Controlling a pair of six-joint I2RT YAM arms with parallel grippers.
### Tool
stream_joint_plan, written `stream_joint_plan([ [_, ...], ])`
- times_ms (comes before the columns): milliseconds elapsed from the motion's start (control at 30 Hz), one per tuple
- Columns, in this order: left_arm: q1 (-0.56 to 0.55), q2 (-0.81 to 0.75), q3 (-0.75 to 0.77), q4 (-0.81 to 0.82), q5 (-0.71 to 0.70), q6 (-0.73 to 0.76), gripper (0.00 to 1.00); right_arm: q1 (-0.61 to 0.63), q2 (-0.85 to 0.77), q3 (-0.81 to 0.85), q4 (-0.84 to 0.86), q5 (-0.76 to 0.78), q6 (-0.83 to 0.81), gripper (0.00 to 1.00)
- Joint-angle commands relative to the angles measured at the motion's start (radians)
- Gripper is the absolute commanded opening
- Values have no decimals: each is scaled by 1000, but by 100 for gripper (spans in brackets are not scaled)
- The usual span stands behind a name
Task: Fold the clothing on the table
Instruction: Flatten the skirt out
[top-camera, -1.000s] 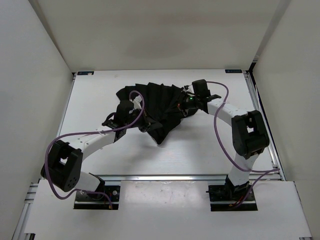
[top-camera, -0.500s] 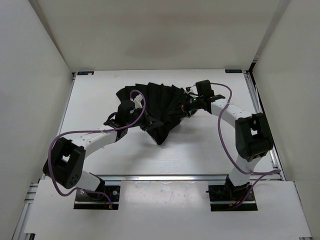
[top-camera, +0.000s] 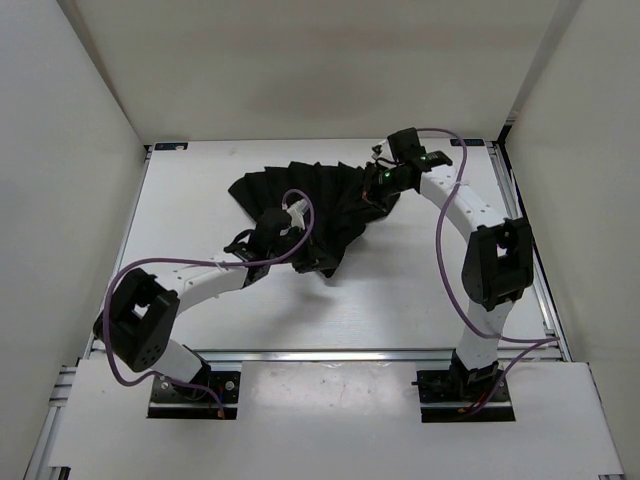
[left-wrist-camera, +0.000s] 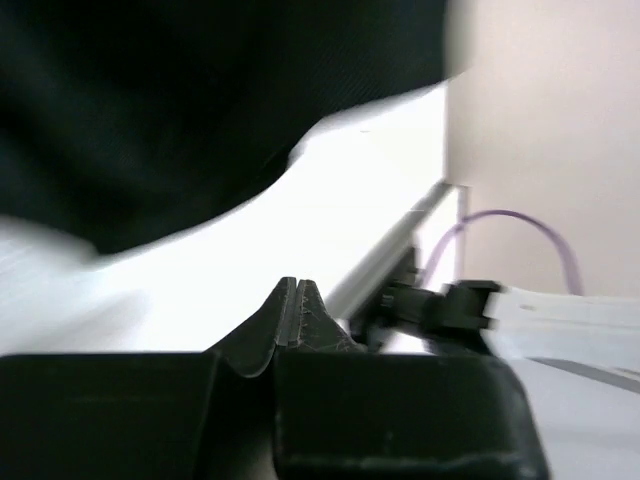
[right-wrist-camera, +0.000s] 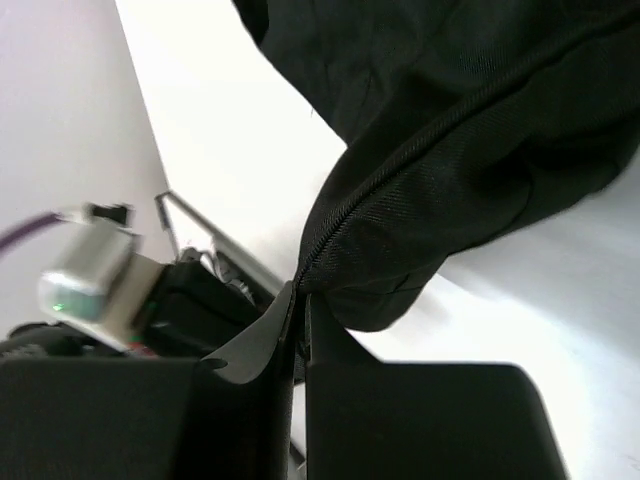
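Currently, you have the clothing (top-camera: 310, 205) lying on the far half of the surface (top-camera: 200, 300), a little right of centre. It is a single black pleated garment, fanned out with its ribs running from the far edge down to a narrow point nearest the arm bases. Its right end is bunched and rumpled.

Right end effector (right-wrist-camera: 300, 300): the fingers are together and clamped on the garment's right-hand edge. In the right wrist view a stitched seam runs straight out of the fingertips, and the cloth beyond it hangs in a fold above the white surface, casting a shadow. From overhead, this grip sits a little right of the middle of the surface's far half.

Left end effector (left-wrist-camera: 297, 300): the fingers are pressed together. In the left wrist view no cloth shows between the tips; the black fabric fills the upper left of that view, blurred, with bare white surface between it and the fingertips. From overhead, the left arm reaches over the near left part of the garment, and you cannot make out its fingers against the black cloth.
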Motion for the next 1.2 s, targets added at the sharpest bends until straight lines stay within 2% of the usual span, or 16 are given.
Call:
stream_joint_plan([
  [0,-35,-7,-52,-66,-140,74,0,-9,8,94,-97,114,-87,0],
  [67,-56,-24,-75,-86,-281,94,0,-1,-6,82,-90,111,-85,0],
  [167,-59,-36,-125,-21,-362,87,0,17,-26,59,-106,126,-85,0],
  [433,-64,14,-149,137,-402,8,0,25,-113,-146,-38,5,-19,0],
  [567,-88,49,-154,209,-402,16,0,32,-170,-225,-13,-40,24,0],
  [600,-99,65,-151,211,-410,25,5,31,-179,-229,-11,-43,25,0],
  [700,-124,86,-100,193,-424,140,32,23,-205,-249,-10,-41,35,0],
  [867,-145,108,-59,136,-435,315,38,16,-204,-234,-13,-43,29,0],
  [967,-162,100,-57,90,-487,392,48,13,-193,-225,-13,-35,30,0],
  [1033,-151,99,-74,105,-490,378,58,8,-202,-225,-8,-46,36,0],
  [1167,-118,123,-128,190,-423,295,57,12,-201,-223,-7,-50,38,0],
])
